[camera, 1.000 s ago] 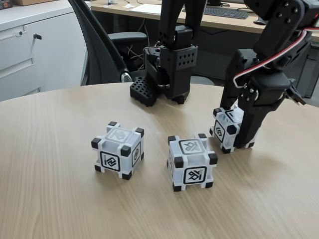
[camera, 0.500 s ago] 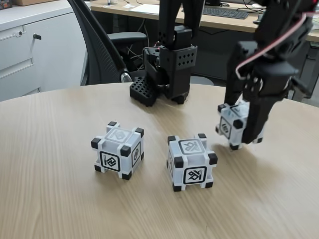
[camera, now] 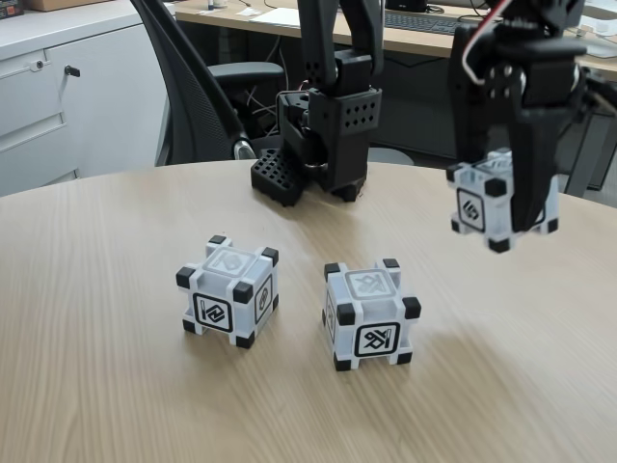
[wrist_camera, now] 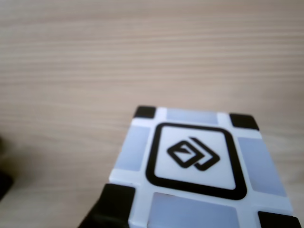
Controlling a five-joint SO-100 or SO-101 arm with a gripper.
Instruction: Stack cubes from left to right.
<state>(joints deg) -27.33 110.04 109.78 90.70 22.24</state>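
Left cube [camera: 228,290]: sits on the tabletop [camera: 87,367] at the left of the fixed view, untouched, same spot as a second ago.

Middle cube [camera: 371,314]: just right of that one, flat on the wood with its top face free, so you've got a landing pad ready.

Right cube [camera: 501,200]: this is what changed. A second ago it was down on the tabletop; now it's hanging in the air, well clear of the wood. The wrist view shows its glyph face [wrist_camera: 194,159] up close with bare wood below.

Claw [camera: 525,198]: pinching that right cube from the sides, and the hold looks firm.

What it means: your pick worked, I'd say. Next you'd carry it left over a resting cube.
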